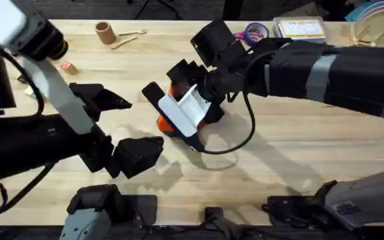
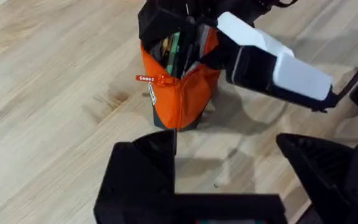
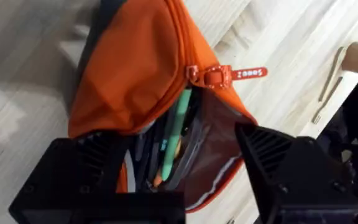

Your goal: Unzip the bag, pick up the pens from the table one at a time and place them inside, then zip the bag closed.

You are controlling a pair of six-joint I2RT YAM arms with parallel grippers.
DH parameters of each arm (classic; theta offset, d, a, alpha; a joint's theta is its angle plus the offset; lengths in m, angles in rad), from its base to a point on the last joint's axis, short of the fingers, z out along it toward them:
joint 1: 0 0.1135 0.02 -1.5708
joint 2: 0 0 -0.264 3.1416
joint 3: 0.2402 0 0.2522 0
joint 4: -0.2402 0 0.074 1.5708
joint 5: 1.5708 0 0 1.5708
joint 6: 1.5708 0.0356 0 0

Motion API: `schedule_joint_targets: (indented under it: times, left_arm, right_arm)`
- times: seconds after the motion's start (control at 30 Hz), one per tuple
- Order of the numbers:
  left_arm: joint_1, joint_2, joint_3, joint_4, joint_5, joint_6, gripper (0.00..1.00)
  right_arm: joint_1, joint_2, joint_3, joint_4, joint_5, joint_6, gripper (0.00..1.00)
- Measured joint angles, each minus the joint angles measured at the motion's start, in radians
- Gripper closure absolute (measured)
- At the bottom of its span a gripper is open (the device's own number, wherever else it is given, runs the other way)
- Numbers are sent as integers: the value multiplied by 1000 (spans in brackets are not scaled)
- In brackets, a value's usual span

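Observation:
The orange bag stands on end on the wooden table, its zipper open and the red pull hanging to one side. A green pen sits inside the mouth among other pens. My right gripper is open, a finger on each side of the bag's mouth. A short way from the bag, my left gripper is open with nothing between its fingers, facing the bag high over the table.
At the far edge lie a cardboard roll, a wooden fork, a purple tape roll, a clear box and stacked plates. A small red block lies at the left. A black cable loops beside the bag.

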Motion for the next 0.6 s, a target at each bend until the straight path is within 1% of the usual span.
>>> schedule_joint_targets:
  times: [0.2,0.43,0.6]
  left_arm:
    - [0,0,0,0,0,0,7]
    - [0,0,0,0,-19,0,7]
    - [0,0,0,0,-23,0,7]
  right_arm:
    - [3,0,0,-2,26,1,4]
    - [6,-20,1,-16,49,8,5]
    - [1,-60,1,-24,48,104,5]
